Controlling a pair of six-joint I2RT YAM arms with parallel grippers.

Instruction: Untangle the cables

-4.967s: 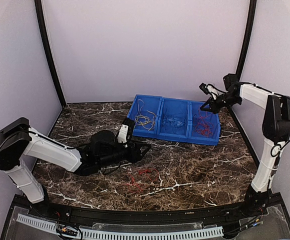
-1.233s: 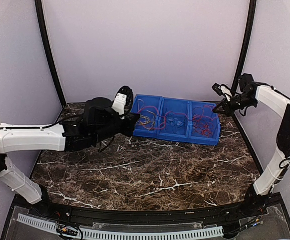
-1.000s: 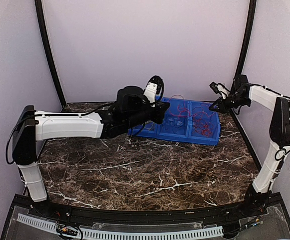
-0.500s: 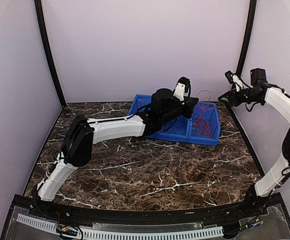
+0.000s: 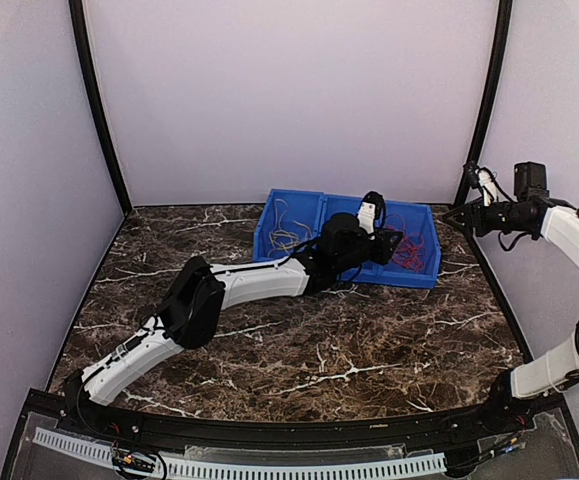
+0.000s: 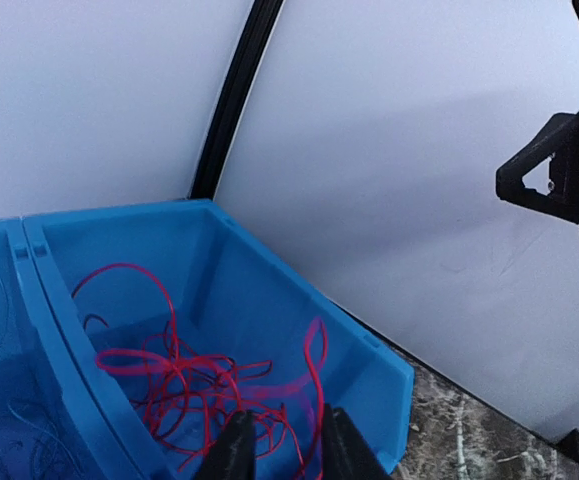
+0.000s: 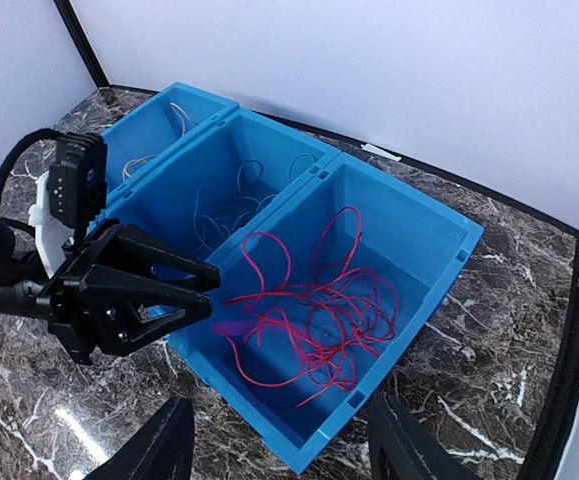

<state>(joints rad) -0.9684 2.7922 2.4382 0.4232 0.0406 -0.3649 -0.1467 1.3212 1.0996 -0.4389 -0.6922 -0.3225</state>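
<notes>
My left arm lies stretched low across the table (image 5: 319,350) to the bin (image 7: 409,230), which stands at the far side with three compartments in a row. My left gripper (image 7: 212,290) hangs at the near edge of the right-hand compartment, close to the partition, and points into it. Its jaws are parted in a narrow V. From my left wrist, its fingers (image 6: 237,450) stand a little apart above the red cables (image 7: 314,320). One red loop rises up towards the gap between them. Whether that strand touches either finger I cannot tell, and the jaws are not pressed on it.

The red cables lie in a loose tangle on the floor of the right-hand compartment, with a few loops arching up against its walls. The blue cables (image 7: 231,205) lie in the middle compartment, hard to pick out against the blue plastic. The yellow cables (image 5: 289,238) lie in the left compartment. Each colour is in its own compartment, apart from the others.

My right arm is raised at the right side of the table. My right gripper (image 5: 466,212) hovers high beyond the bin's right end, well apart from the cables, and its camera looks down on all three compartments. Its fingers are spread wide and grip no cable.
</notes>
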